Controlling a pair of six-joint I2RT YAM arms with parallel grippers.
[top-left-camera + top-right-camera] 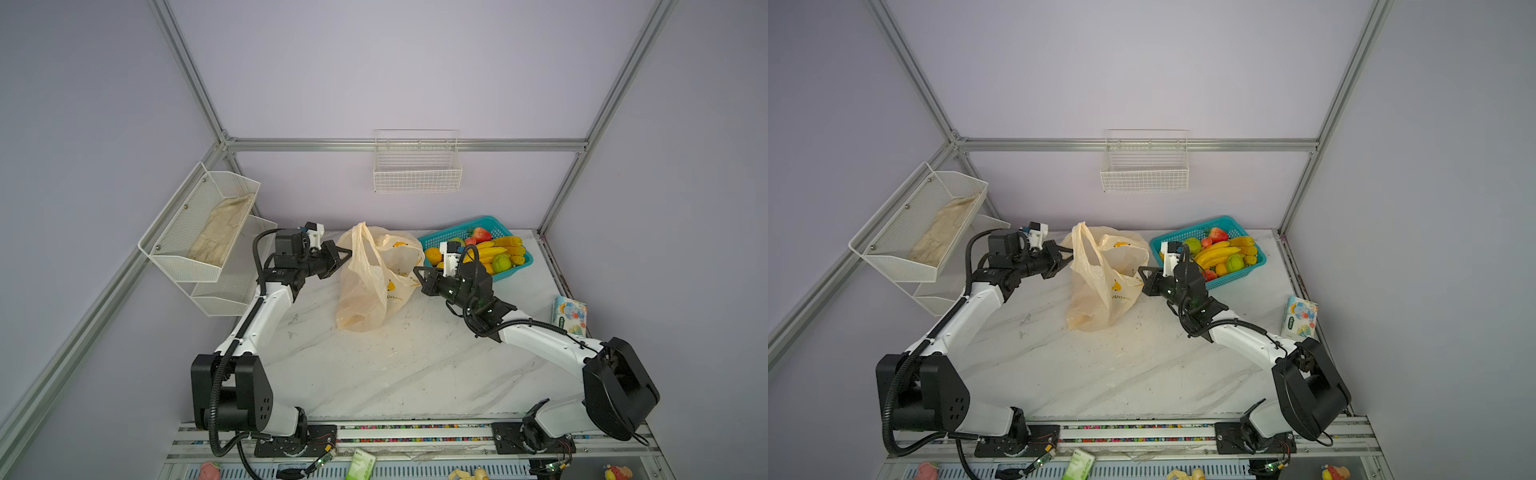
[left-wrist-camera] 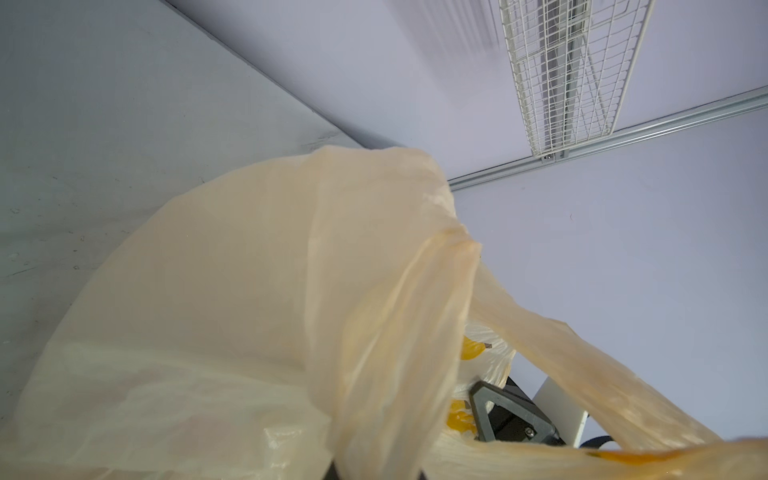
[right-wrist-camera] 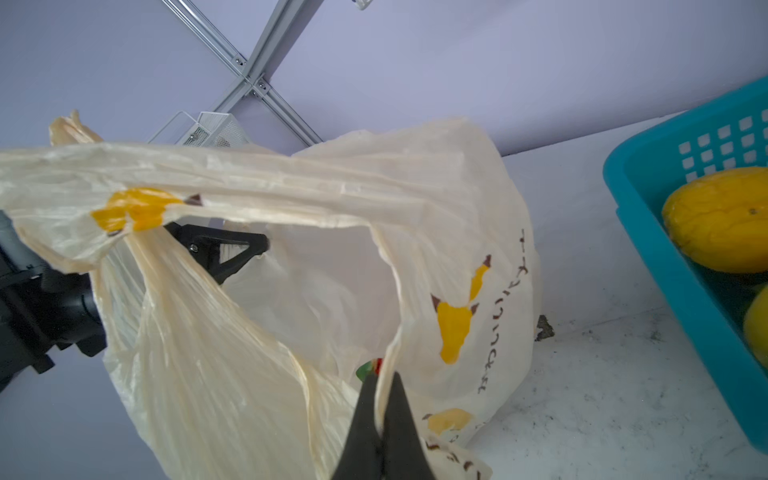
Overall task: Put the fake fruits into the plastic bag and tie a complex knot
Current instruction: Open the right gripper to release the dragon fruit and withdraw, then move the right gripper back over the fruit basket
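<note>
The cream plastic bag (image 1: 370, 286) (image 1: 1100, 286) stands on the table's middle, its mouth held apart. My left gripper (image 1: 347, 254) is shut on its left handle strip (image 2: 415, 332), and film covers those jaws in the left wrist view. My right gripper (image 3: 384, 399) (image 1: 417, 272) is shut on the bag's right rim. A red-and-green fruit (image 3: 370, 368) peeks from inside the bag. Bananas (image 1: 492, 251), a strawberry (image 1: 481, 234) and a green pear (image 1: 501, 262) lie among the fake fruits in the teal basket (image 1: 440, 237). No knot shows; one handle loop (image 1: 358, 237) stands loose.
The teal basket (image 1: 1183, 232) stands at the back right, close behind my right wrist. A tissue pack (image 1: 570, 316) stands at the table's right edge. A white wire basket (image 1: 417, 174) hangs on the back wall. Mesh shelves (image 1: 203, 224) holding a cloth jut in at the left.
</note>
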